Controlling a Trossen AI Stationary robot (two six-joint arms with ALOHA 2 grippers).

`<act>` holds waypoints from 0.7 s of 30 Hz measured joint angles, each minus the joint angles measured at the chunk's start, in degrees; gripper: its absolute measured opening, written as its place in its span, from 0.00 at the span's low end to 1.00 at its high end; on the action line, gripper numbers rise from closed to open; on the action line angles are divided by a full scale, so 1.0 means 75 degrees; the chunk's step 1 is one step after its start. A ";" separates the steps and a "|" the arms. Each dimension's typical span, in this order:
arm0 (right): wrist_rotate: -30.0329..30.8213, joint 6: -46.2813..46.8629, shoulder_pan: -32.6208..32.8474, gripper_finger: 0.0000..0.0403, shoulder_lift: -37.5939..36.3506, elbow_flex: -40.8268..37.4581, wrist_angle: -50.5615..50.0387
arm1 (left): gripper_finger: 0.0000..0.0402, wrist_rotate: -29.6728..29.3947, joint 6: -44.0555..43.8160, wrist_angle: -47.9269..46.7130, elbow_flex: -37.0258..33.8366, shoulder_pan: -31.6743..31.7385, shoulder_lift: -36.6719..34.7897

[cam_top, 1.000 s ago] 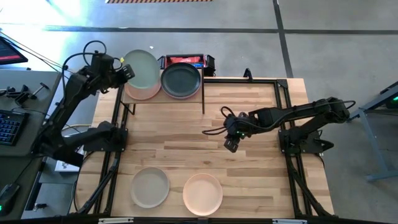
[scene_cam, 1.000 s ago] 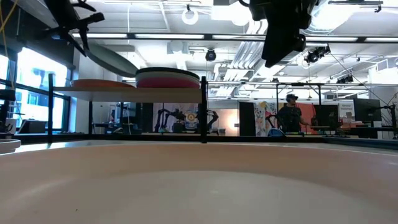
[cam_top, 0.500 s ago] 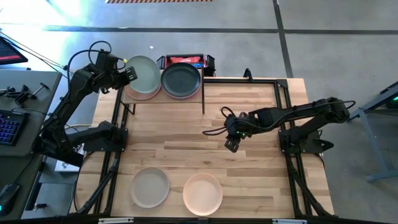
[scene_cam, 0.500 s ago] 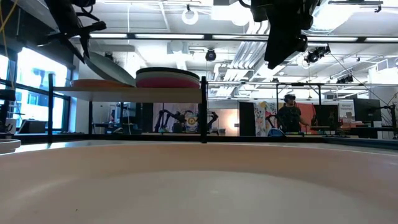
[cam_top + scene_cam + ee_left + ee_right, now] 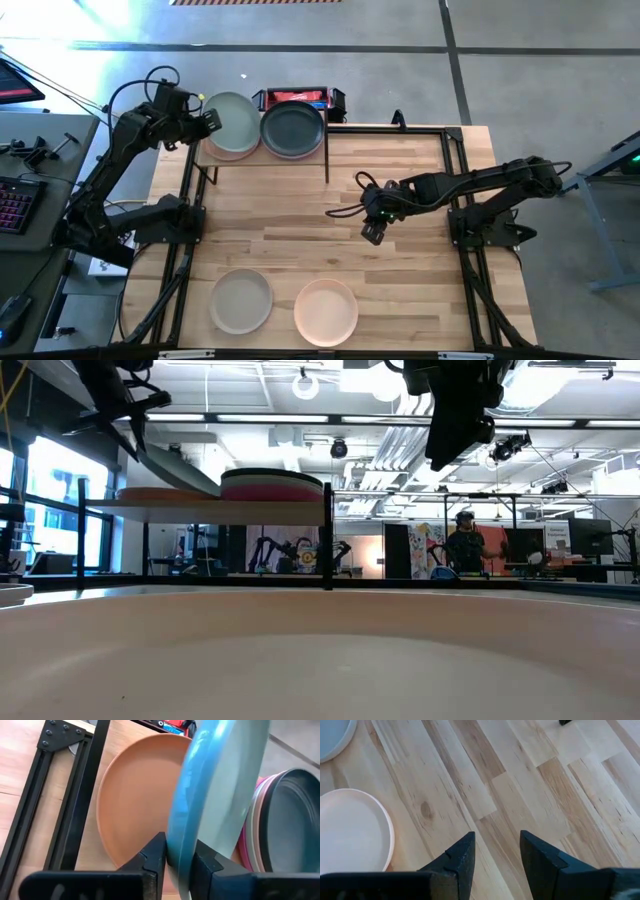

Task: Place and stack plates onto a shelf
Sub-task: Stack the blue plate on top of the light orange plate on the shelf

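My left gripper is at the left end of the shelf, gripping the rim of a pale sage plate. That plate lies over a peach plate on the shelf's left half. A dark grey plate tops the stack on the right half, touching the sage plate's edge. My right gripper hangs over the bare table centre. A beige-grey plate and a pale peach plate sit near the front edge.
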 joint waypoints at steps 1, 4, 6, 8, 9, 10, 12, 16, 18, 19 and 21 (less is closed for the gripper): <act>0.0000 0.0001 0.0000 0.33 0.0000 0.0000 0.0000 | 0.13 -0.0027 -0.0032 0.0003 0.0000 0.0000 0.0000; 0.0000 0.0001 0.0000 0.33 0.0000 0.0000 0.0000 | 0.14 -0.0039 0.0155 0.0008 -0.0001 0.0000 0.0000; 0.0000 0.0001 0.0000 0.33 0.0002 0.0000 0.0000 | 0.14 -0.0010 0.0267 0.0004 -0.0001 0.0000 0.0000; 0.0000 0.0004 0.0000 0.33 0.0003 0.0000 -0.0003 | 0.14 0.0095 0.0354 0.0008 -0.0002 0.0000 0.0000; 0.0000 0.0004 0.0000 0.33 0.0003 0.0000 0.0000 | 0.13 0.0143 0.0347 0.0004 -0.0002 0.0000 0.0000; 0.0000 0.0004 0.0000 0.33 0.0003 0.0000 0.0000 | 0.13 0.0185 0.0256 -0.0004 -0.0002 0.0000 0.0000; 0.0000 0.0004 0.0000 0.33 0.0003 0.0000 0.0000 | 0.14 0.0251 0.0032 -0.0007 -0.0002 0.0000 0.0000; 0.0000 0.0162 0.0000 0.33 0.0003 0.0000 0.0000 | 0.16 0.0318 0.0115 -0.0001 -0.0002 0.0000 0.0001; 0.0000 0.0196 0.0007 0.33 0.0003 0.0000 0.0000 | 0.18 0.0350 0.0211 -0.0012 -0.0002 0.0000 0.0006; 0.0008 0.0191 0.0037 0.33 0.0003 0.0000 0.0000 | 0.19 0.0366 0.0215 -0.0037 -0.0002 0.0000 0.0013; 0.0094 0.0185 0.0109 0.33 0.0003 0.0000 0.0000 | 0.21 0.0377 0.0221 -0.0129 -0.0002 0.0000 0.0028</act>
